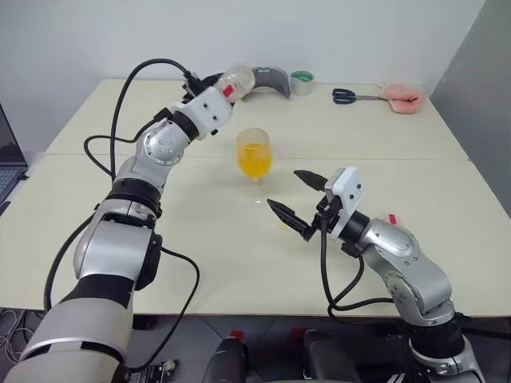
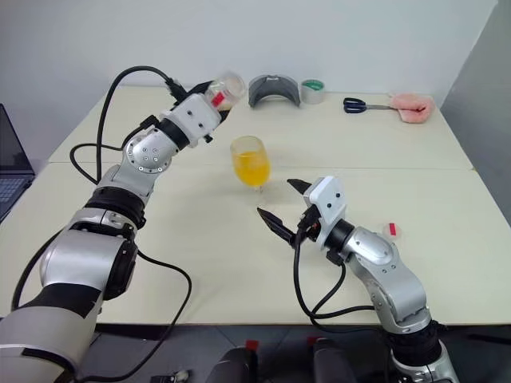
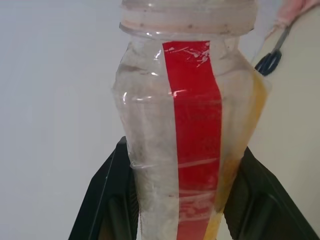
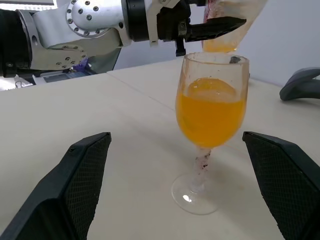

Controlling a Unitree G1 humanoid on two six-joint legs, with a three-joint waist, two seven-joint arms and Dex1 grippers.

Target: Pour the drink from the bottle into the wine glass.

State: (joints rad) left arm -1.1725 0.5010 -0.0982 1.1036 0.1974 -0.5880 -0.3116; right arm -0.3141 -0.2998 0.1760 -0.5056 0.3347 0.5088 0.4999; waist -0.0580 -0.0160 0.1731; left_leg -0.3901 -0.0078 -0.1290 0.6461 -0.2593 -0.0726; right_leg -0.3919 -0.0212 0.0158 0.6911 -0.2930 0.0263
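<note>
Cream table [image 1: 383,136] — wine glass [image 1: 255,156] upright just beyond spread right claw [image 1: 299,201]; left claw [image 2: 209,92] clamps bottle [image 2: 225,88] behind glass.

One clear stemmed wine glass [image 1: 255,156] stands on the worktop [image 1: 200,255], and it holds one pool of translucent orange-yellow drink [image 1: 255,161]. There is one small clear plastic bottle with a red label stripe [image 3: 192,145]. Along the far side of the worktop lie one grey curved plastic piece [image 1: 271,80], one roll of tape with a green core [image 1: 302,82], one pair of scissors with dark blue handles [image 1: 357,96] and one crumpled pink cloth [image 1: 404,98]. One small red-and-white tag [image 2: 390,230] lies near the right edge. There are two black-fingered grippers, the left gripper [image 4: 220,23] and the right gripper [image 1: 298,201].
</note>
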